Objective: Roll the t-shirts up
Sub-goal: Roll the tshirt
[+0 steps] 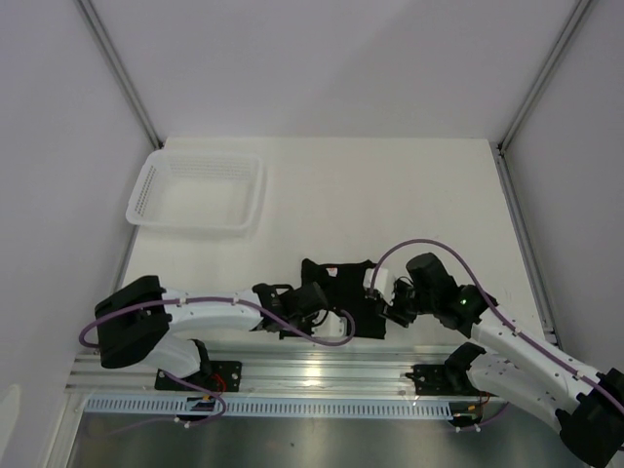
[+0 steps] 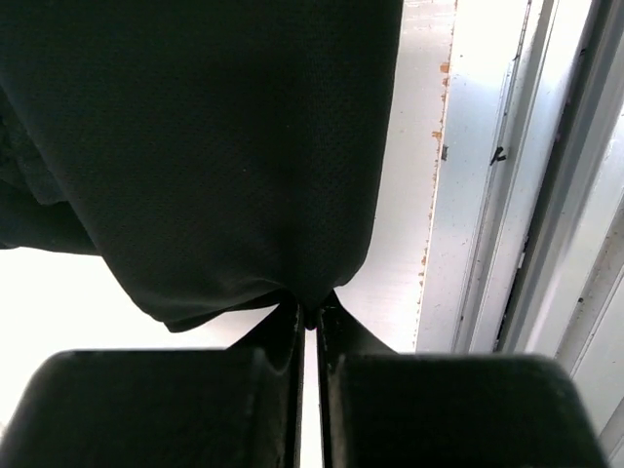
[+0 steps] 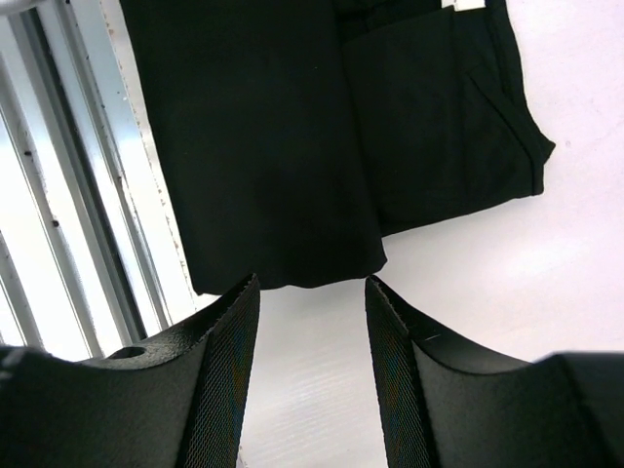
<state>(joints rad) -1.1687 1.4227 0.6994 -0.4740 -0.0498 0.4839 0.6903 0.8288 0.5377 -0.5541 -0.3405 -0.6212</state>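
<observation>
One black t-shirt lies folded into a compact bundle near the table's front edge, between my two grippers. My left gripper is shut on the shirt's left edge; in the left wrist view the fingertips pinch a fold of the black fabric, which hangs across the view. My right gripper is open and empty at the shirt's right side. In the right wrist view the jaws stand apart just short of the shirt's hem. A pale neck label shows at the top edge.
A white mesh basket stands at the back left of the table. A metal rail runs along the near edge, close to the shirt; it also shows in the left wrist view and the right wrist view.
</observation>
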